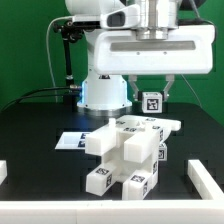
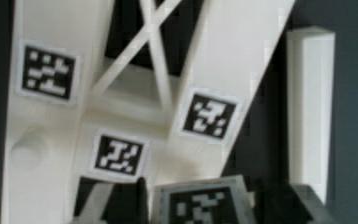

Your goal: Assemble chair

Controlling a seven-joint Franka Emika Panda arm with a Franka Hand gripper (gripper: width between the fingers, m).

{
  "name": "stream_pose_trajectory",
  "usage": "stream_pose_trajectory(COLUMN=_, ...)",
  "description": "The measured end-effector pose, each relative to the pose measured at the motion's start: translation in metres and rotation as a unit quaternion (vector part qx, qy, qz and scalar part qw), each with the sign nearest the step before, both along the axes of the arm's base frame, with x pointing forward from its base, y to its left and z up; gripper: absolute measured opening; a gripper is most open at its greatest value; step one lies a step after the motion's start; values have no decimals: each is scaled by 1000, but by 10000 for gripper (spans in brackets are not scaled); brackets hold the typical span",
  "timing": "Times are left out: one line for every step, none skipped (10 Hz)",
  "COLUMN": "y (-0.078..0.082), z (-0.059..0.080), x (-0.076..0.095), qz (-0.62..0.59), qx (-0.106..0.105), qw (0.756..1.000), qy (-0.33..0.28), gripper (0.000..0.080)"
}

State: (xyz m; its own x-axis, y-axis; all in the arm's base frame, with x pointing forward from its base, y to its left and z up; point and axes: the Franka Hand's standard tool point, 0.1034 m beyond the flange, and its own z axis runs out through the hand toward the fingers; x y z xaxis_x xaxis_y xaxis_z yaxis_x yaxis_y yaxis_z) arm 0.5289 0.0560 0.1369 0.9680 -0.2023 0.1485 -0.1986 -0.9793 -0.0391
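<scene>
Exterior view: gripper (image 1: 151, 103) hangs over the far side of the chair (image 1: 125, 155), fingers clamped on a small tagged block (image 1: 150, 99). The chair sits mid-table, with the marker board (image 1: 72, 140) just behind it on the exterior view's left. Wrist view alone gives close detail: smooth matte white plastic, square-edged bars, two thin struts (image 2: 149, 40) crossing in an X, square black-and-white tags.

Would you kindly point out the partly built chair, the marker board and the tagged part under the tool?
partly built chair (image 1: 125, 150): exterior view, on its middle white block.
marker board (image 1: 68, 141): exterior view, on its flat white surface.
tagged part (image 1: 151, 101): exterior view, on its tag.
</scene>
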Motion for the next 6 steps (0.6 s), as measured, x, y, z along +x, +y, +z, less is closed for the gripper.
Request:
stream_pose_trajectory(y=1, z=-5, x=0, qz=2, qx=-3, qw=1000, qy=-2, gripper=284)
stream_pose_trajectory(y=0, z=-5, x=0, qz=3, qx=-4, qw=1000, qy=-1, gripper=284)
stream_pose_trajectory(y=2, z=-7, x=-2, qz=2, qx=-4, qw=1000, qy=0, gripper=284)
stream_pose_trajectory(y=6, z=-11, x=-3, qz=3, qx=-5, qw=1000, qy=3, gripper=284)
stream_pose_trajectory(y=8, z=-11, x=-3, qz=5, qx=-6, qw=1000, qy=0, gripper=284)
stream_pose_trajectory(y=7, z=-11, x=-2, qz=5, qx=-6, qw=1000, qy=-3, gripper=284)
